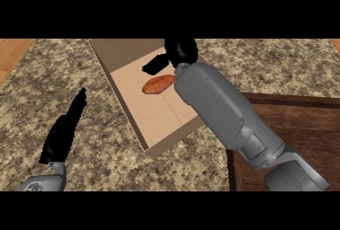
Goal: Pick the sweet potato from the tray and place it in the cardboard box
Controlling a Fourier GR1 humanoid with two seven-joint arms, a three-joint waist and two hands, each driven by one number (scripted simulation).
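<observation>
Surface: speckled granite counter (279,67) is spanning most of the view | wood strips (13,54) are showing at the top corners | cardboard box (133,112) is lying open on the counter, left of centre, angled | dark wooden tray (305,130) is sitting at right, partly cropped | box corner is lying just beside the tray's left rim.

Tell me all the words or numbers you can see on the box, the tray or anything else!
None: there are no words, numbers or signs to read.
The cardboard box is plain brown.
The sweet potato, the tray, the counter and both hands carry no writing either.
</observation>
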